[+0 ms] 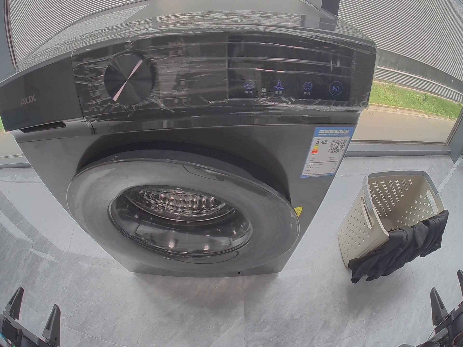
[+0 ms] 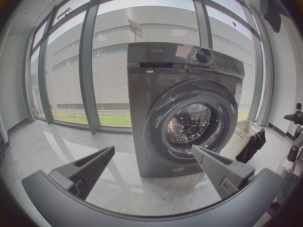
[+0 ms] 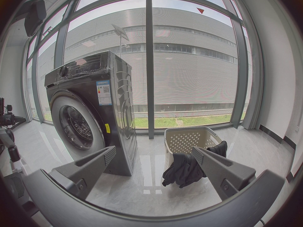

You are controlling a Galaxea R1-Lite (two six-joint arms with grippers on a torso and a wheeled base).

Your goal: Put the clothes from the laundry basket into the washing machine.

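A grey front-loading washing machine stands on the pale floor, its round glass door closed. To its right sits a cream laundry basket with a black garment draped over its near rim. My left gripper stands open low at the left, well short of the machine, with nothing between its fingers. My right gripper is open low at the right, just this side of the basket. The left wrist view faces the machine door; the right wrist view shows the black garment hanging from the basket.
Tall windows run behind the machine and basket. Open marble floor lies between the grippers and the machine. A white wall stands to the right of the basket.
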